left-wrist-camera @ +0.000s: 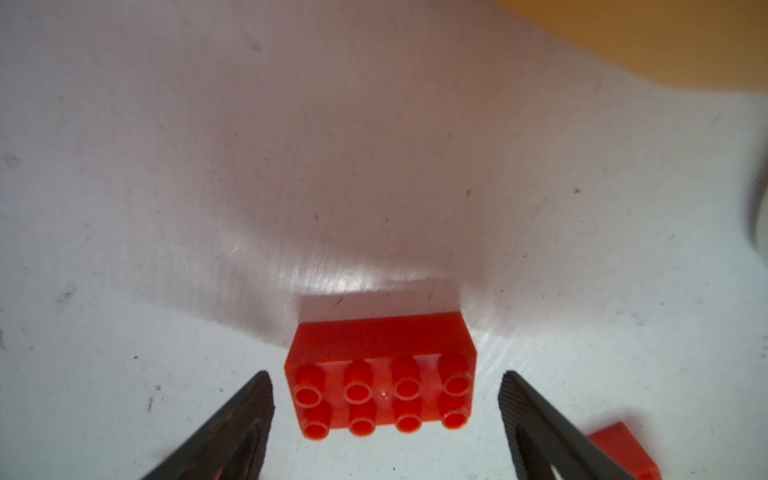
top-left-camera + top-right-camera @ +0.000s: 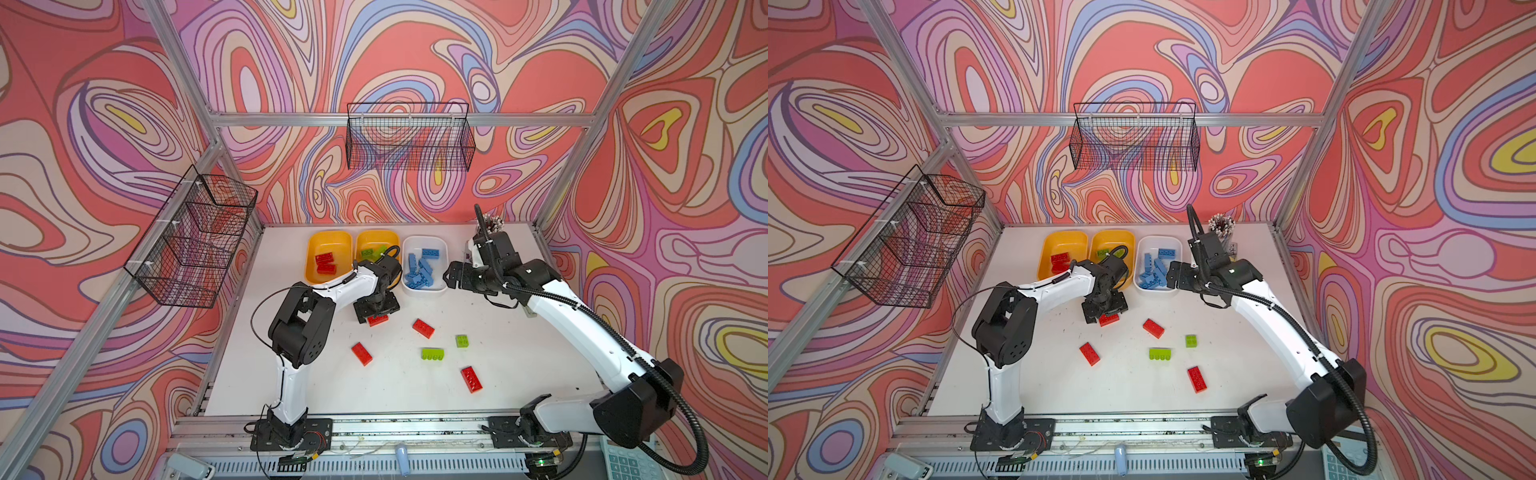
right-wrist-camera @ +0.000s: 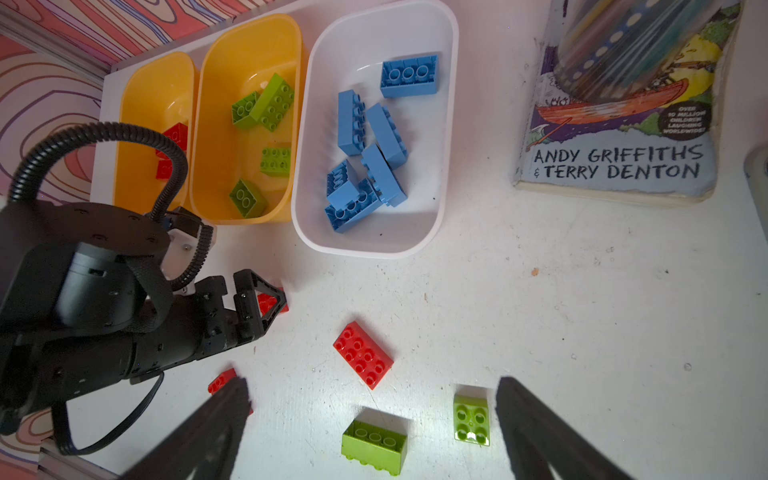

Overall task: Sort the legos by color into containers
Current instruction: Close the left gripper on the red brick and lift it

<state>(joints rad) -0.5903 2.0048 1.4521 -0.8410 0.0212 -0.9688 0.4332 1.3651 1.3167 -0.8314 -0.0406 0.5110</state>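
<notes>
On the table (image 2: 519,353), the yellow tub (image 2: 328,243) holding reds (image 2: 325,264) sits near our left gripper (image 1: 384,376), jaws wide either side of a red brick (image 1: 374,340) lying studs-up (nothing pinched yet). We'd drop lower, centred, then squeeze its ends squarely

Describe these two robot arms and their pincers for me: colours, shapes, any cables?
Both the left arm and right arm have glossy white link shells between bulky black joints. A ribbed black hose curls off the left wrist; a longer one trails along the right arm. The left gripper and right gripper each carry two dark, tapered fingers with finely grooved faces.
</notes>
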